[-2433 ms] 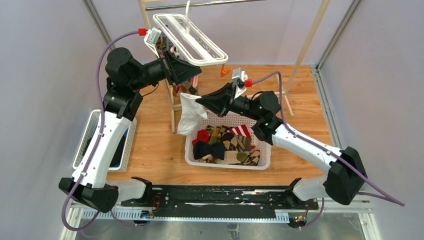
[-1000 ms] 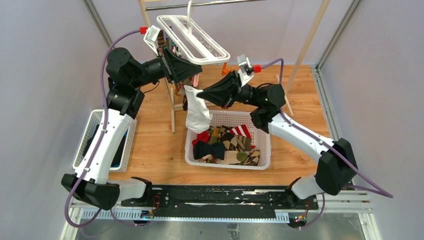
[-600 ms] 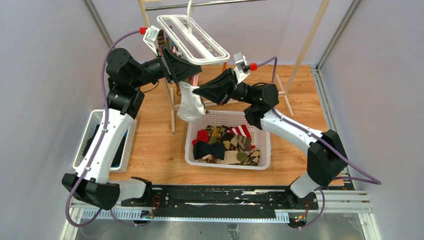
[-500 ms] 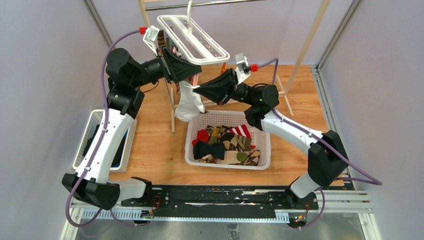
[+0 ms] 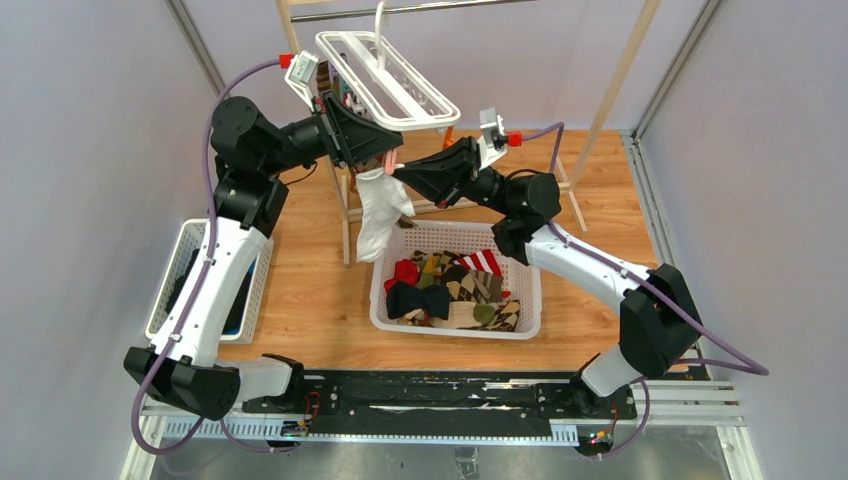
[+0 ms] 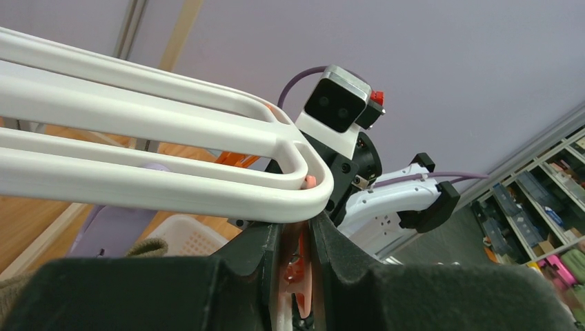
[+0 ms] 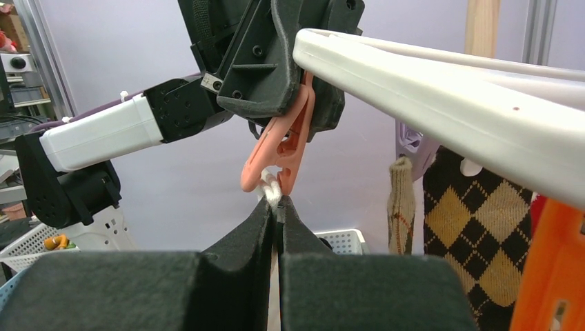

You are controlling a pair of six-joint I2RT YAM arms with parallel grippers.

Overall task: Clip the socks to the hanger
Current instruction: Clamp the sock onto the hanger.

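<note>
White plastic hanger hangs at far centre: rigid, but it will likely swing if pushed. Socks in mixed colours are heaped in the basket just near of it. White sock dangles between them. It looks light and limp, best held at the cuff edge. The right pincer is clamped on that edge, right under the salmon clip. Left pincer squeezes the clip's handles.
</note>
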